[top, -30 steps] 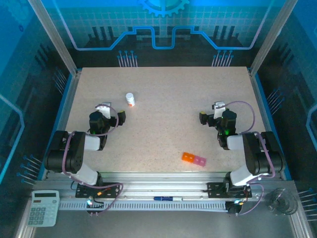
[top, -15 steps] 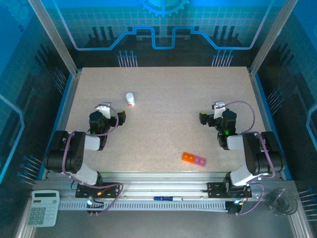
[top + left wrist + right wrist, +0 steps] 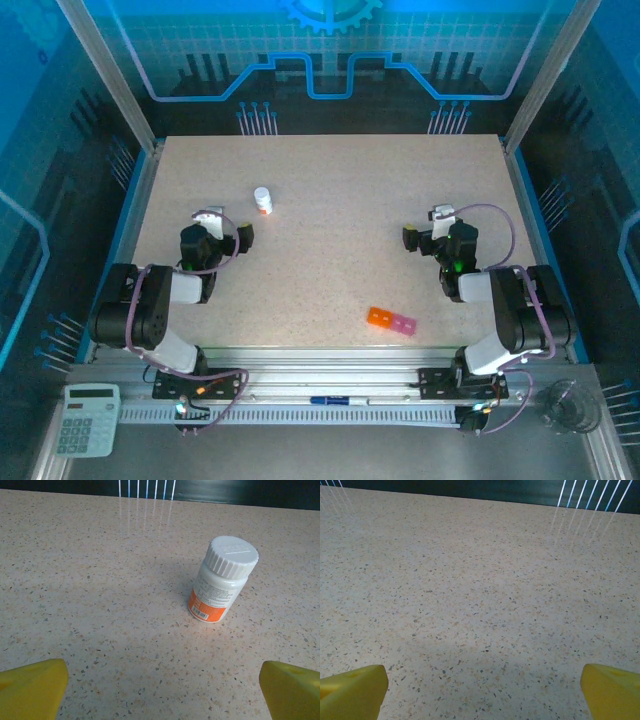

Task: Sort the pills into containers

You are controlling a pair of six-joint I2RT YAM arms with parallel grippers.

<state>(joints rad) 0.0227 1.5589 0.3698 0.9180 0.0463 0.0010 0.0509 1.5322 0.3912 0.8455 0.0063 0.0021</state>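
Observation:
The containers (image 3: 391, 320), a short strip with one orange compartment and pink ones beside it, lie near the table's front edge, right of centre. The pills are out of view. A small white bottle (image 3: 262, 200) with a ribbed cap and orange label (image 3: 222, 580) stands upright at the back left. My left gripper (image 3: 227, 224) is raised above the table just in front and left of the bottle, open, its yellow fingertips (image 3: 32, 687) wide apart over bare table. My right gripper (image 3: 425, 225) sits at the right, open, with bare table between its yellow fingertips (image 3: 612, 690), well behind the containers.
The speckled table (image 3: 330, 260) has metal frame rails on both sides and along the front. A calculator (image 3: 88, 420), a pen (image 3: 335, 400) and a clear glass dish (image 3: 565, 405) lie off the table, below the front rail.

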